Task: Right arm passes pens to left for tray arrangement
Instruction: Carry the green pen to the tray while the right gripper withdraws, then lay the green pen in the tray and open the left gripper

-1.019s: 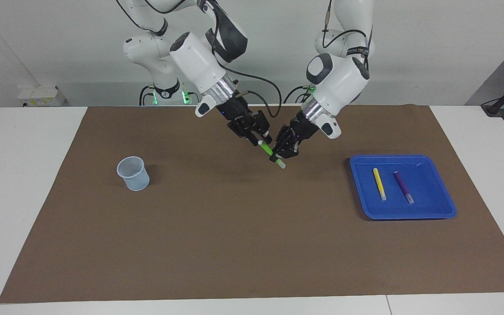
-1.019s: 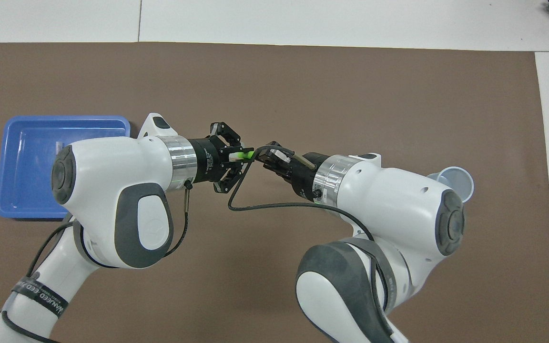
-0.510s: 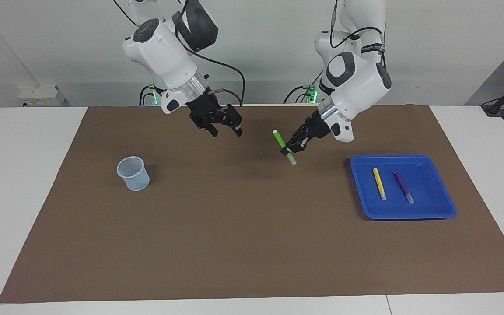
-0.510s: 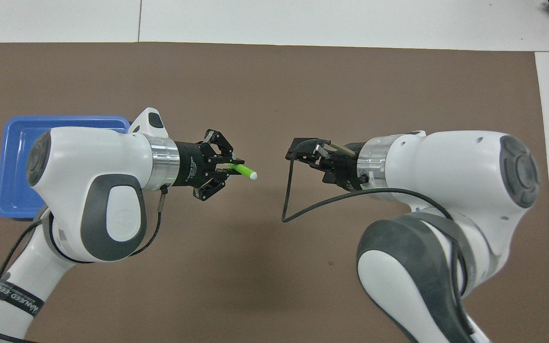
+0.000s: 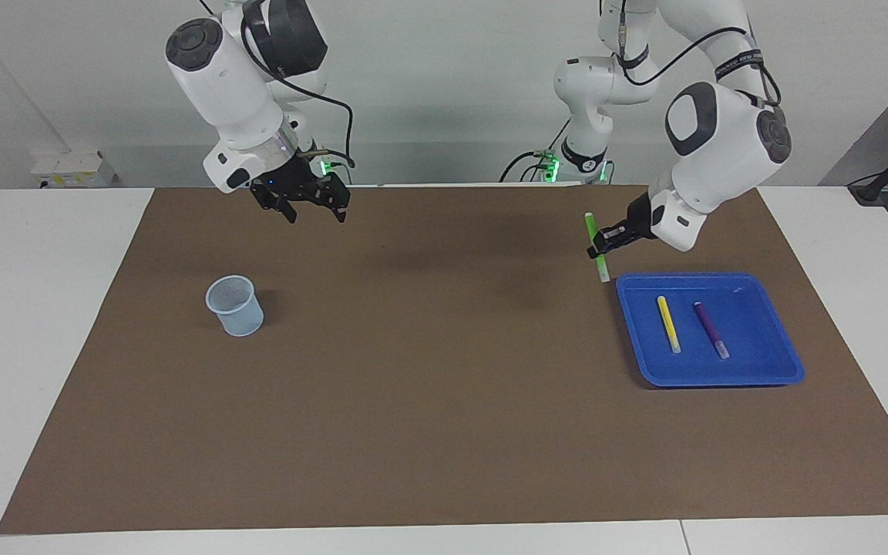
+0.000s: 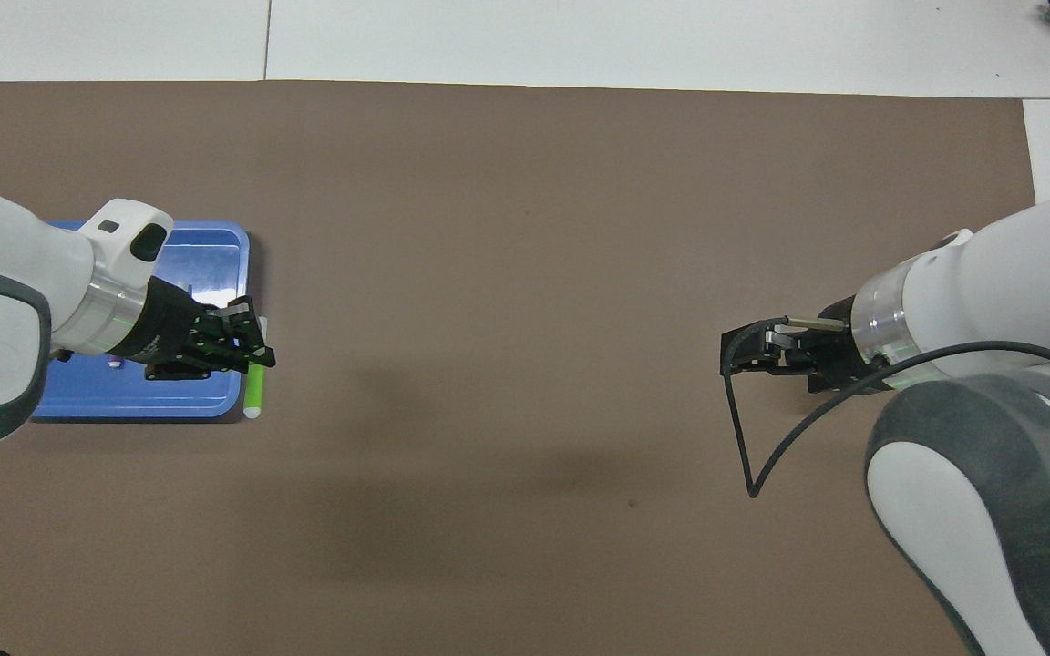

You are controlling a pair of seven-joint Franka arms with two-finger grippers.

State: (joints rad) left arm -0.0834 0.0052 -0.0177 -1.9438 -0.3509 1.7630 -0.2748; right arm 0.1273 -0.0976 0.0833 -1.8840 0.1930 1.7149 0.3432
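The green pen (image 5: 595,245) hangs roughly level in the air with my left gripper (image 5: 598,248) shut on its middle. It is over the mat just beside the blue tray (image 5: 760,370), at the tray's corner nearest the robots. In the overhead view the left gripper (image 6: 252,351) and the green pen (image 6: 254,390) lie over the tray's (image 6: 215,239) rim. The yellow pen (image 5: 669,324) and the purple pen (image 5: 711,330) lie side by side in the tray. My right gripper (image 5: 311,210) is open and holds nothing, raised over the mat toward the right arm's end.
A small pale-blue mesh cup (image 5: 235,306) stands on the brown mat (image 5: 428,385) toward the right arm's end. A black cable (image 6: 744,437) loops off the right wrist. White table (image 5: 28,347) borders the mat.
The right gripper opened, let go of the green pen and drew back toward its own end. The left arm swung the pen from mid-table over to the tray's edge.
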